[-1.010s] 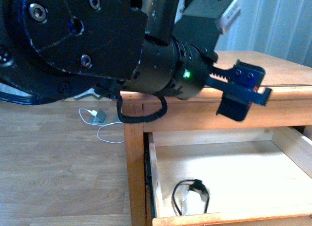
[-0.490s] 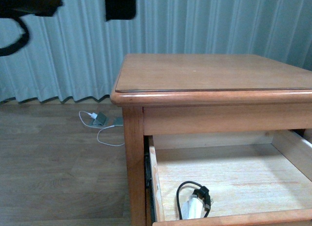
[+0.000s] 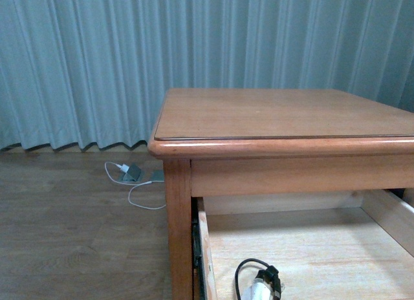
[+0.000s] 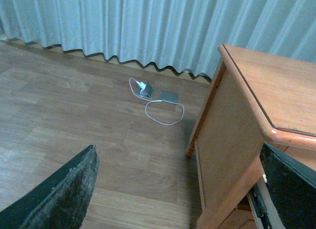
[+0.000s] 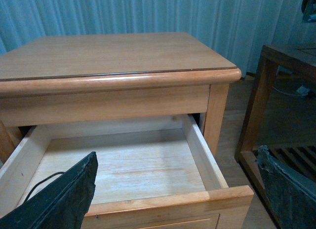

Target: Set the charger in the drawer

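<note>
The charger (image 3: 257, 289), a small white adapter with a black cable looped round it, lies on the pale floor of the open drawer (image 3: 336, 245) near its front left corner. In the right wrist view only a bit of its black cable (image 5: 38, 183) shows by one finger. My right gripper (image 5: 175, 199) is open and empty, above the drawer's front rim (image 5: 163, 198). My left gripper (image 4: 177, 197) is open and empty, over the floor beside the cabinet's left side (image 4: 222, 140). Neither gripper shows in the front view.
The cabinet top (image 3: 278, 112) is bare wood. A white plug with a white cable and a grey device (image 3: 132, 174) lies on the wooden floor by the curtain; it also shows in the left wrist view (image 4: 148, 89). A dark wooden rack (image 5: 276, 91) stands right of the cabinet.
The arm that filled the front view a second ago has lifted up and left out of that view. The charger lies in the drawer as before.
</note>
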